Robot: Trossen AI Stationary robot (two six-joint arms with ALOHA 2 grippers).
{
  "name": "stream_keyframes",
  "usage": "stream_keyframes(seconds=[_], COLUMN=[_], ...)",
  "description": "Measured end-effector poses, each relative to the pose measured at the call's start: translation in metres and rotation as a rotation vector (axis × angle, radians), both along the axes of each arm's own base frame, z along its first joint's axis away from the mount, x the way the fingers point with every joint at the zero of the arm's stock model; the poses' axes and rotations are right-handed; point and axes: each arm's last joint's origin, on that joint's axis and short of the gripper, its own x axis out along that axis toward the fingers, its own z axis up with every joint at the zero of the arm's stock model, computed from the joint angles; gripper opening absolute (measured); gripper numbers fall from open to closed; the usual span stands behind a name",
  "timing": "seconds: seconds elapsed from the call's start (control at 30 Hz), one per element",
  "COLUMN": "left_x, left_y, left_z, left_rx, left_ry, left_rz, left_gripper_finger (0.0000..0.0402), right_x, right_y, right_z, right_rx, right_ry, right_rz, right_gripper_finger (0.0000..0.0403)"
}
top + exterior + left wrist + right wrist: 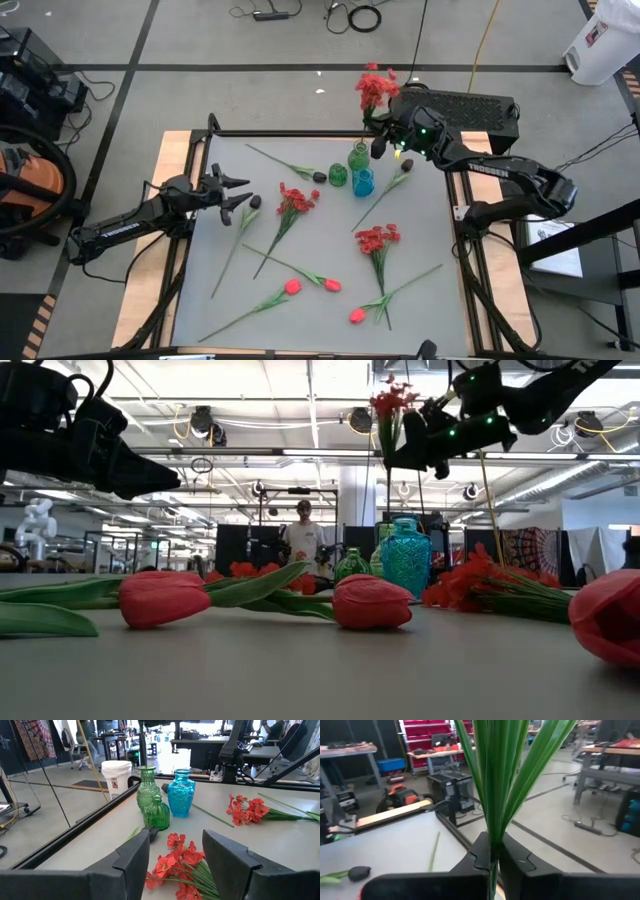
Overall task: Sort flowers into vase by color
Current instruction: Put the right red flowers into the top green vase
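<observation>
While L gripper (243, 190) waits agape, R gripper (385, 140) pinches red flower (376, 88), prob. above vases (359, 157)

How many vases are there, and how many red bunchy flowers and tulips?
Vases: 3, green, green, blue
Red bunches: 3, one held by the right gripper
Tulips: 6
Total: 12

Two dark arms; white lettering; green light on right wrist.
</observation>
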Motion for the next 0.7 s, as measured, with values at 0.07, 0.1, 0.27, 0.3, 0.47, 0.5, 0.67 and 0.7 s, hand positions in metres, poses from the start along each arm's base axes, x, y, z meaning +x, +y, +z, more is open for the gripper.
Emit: stream_keyframes(seconds=[0.07, 0.1, 0.27, 0.3, 0.47, 0.5, 0.67, 0.7], left_x=[0.000, 0.000, 0.000, 0.000, 0.000, 0.000, 0.000, 0.000], left_y=[0.000, 0.000, 0.000, 0.000, 0.000, 0.000, 0.000, 0.000], left_z=[0.000, 0.000, 0.000, 0.000, 0.000, 0.000, 0.000, 0.000], left_rx=[0.000, 0.000, 0.000, 0.000, 0.000, 0.000, 0.000, 0.000], left_ry=[0.000, 0.000, -0.001, 0.000, 0.000, 0.000, 0.000, -0.001], left_rz=[0.000, 0.000, 0.000, 0.000, 0.000, 0.000, 0.000, 0.000], left_gripper_finger=[0.0191, 0.0191, 0.0191, 0.0191, 0.0191, 0.0191, 0.0191, 0.0191], right_x=[0.002, 0.003, 0.005, 0.006, 0.007, 0.007, 0.007, 0.007], right_y=[-0.001, -0.002, -0.003, -0.003, -0.002, -0.002, -0.001, 0.000], right_z=[-0.004, -0.006, -0.012, -0.012, -0.014, -0.014, -0.015, -0.016], right_rx=[0.009, 0.015, 0.030, 0.033, 0.042, 0.043, 0.047, 0.051], right_ry=[0.012, 0.019, 0.038, 0.041, 0.057, 0.058, 0.066, 0.072], right_rz=[0.001, 0.001, 0.004, 0.008, 0.013, 0.013, 0.018, 0.020], right_gripper_finger=[0.0008, 0.0008, 0.0011, 0.0014, 0.0053, 0.0064, 0.0120, 0.0130])
